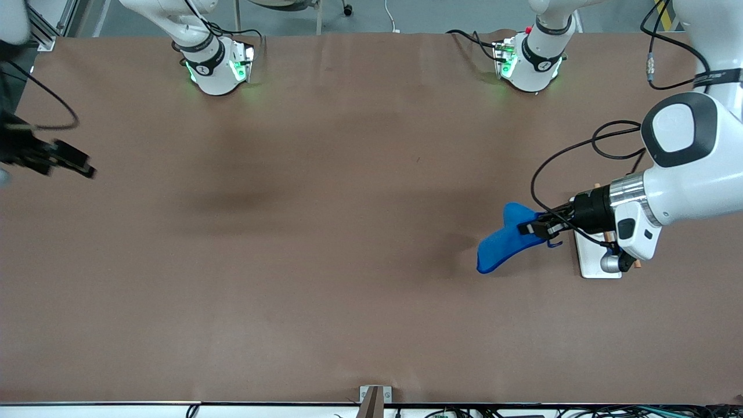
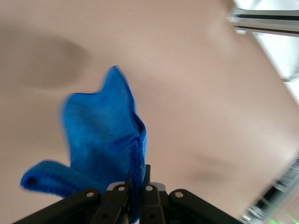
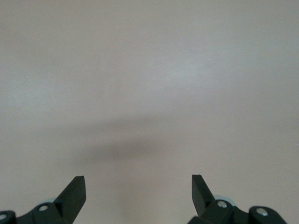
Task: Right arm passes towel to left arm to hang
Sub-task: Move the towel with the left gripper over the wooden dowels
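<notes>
The bright-blue towel [image 1: 504, 242] hangs in the air over the brown table at the left arm's end, bunched and drooping. My left gripper [image 1: 533, 227] is shut on one edge of it. In the left wrist view the towel [image 2: 100, 135] spreads out from the left gripper [image 2: 135, 182], pinched between the closed fingers. My right gripper [image 1: 74, 162] is drawn back to the right arm's end of the table and is still moving. In the right wrist view the right gripper [image 3: 138, 186] stands open with only bare table between its fingers.
A small white stand [image 1: 593, 259] with wooden rods sits on the table under the left arm's wrist, close beside the towel. A metal bracket [image 1: 375, 397] is fixed at the table's edge nearest the front camera. Black cables loop around the left arm.
</notes>
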Available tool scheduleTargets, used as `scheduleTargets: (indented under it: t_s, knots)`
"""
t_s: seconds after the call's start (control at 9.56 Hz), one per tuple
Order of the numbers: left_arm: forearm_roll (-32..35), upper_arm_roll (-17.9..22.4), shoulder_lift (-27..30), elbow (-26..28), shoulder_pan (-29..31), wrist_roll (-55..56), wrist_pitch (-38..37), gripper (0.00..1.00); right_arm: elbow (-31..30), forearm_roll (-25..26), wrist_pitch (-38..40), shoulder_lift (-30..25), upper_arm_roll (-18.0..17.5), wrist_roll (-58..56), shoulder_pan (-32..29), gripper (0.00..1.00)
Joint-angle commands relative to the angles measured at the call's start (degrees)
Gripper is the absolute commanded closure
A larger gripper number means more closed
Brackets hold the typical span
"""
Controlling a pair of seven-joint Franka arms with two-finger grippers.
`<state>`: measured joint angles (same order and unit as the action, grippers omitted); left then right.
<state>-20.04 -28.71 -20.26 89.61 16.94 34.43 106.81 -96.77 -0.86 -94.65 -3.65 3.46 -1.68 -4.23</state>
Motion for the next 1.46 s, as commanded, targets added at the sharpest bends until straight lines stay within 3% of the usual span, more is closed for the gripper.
scheduleTargets:
  t_s: [0.0,0.21,0.52,0.84,1.05,1.36]
  knots:
    - [9.8,0.67,-0.31,-0.22,1.59,4.04,-8.15,1.0,8.68,2.17,4.38,0.58,0.76,-0.08,-0.16,0.0]
    - [19.12,0.67,0.13,-0.49,3.08,6.86,-17.11,1.0,10.46,1.22,4.73,0.58,3.29,3.59,0.18,0.0]
    - [21.35,0.67,1.19,-0.31,11.51,7.76,-25.32,1.0,10.72,0.24,8.93,0.58,2.96,7.65,0.71,0.0]
    - [33.1,0.5,-2.75,-3.01,15.13,2.07,-24.81,1.0,12.48,0.86,9.74,0.75,3.04,2.56,0.89,0.0]
    - [35.67,0.5,-8.02,-10.74,14.87,-2.41,-24.72,1.0,12.48,1.29,10.27,0.67,2.78,2.65,2.28,0.0]
    - [36.47,0.5,-8.66,-11.83,14.96,-10.24,-21.13,1.0,12.48,1.47,10.8,0.58,0.68,2.74,0.98,0.0]
